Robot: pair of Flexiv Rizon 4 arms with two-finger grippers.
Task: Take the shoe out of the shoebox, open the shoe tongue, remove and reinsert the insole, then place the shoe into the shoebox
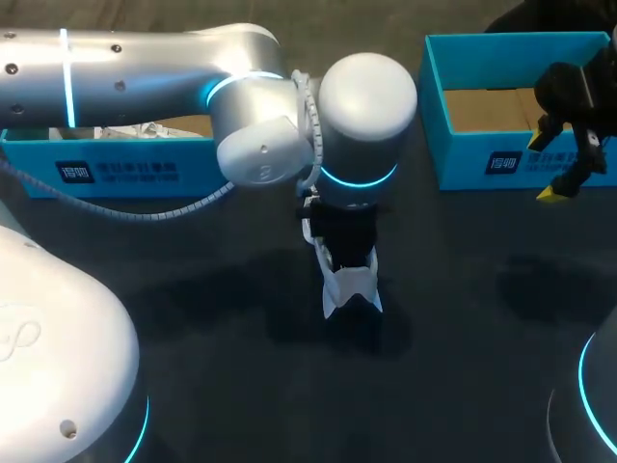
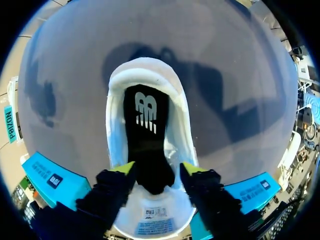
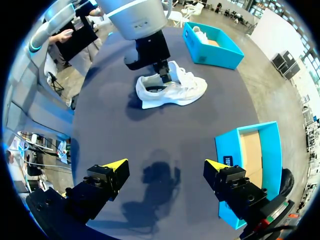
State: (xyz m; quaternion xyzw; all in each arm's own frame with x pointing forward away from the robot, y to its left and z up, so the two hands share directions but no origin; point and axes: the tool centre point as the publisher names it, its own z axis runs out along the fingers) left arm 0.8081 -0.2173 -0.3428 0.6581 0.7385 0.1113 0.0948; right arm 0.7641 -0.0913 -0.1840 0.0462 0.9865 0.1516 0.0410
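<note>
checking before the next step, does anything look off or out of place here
Nothing looks spilled or damaged. The black insole seems fully seated in the white shoe, and its front end seems to run down under the tongue at the left gripper.

shoe [image 1: 351,289]: mostly hidden under left arm [image 1: 289,116] | left shoebox [image 1: 116,166]: partly covered
</note>
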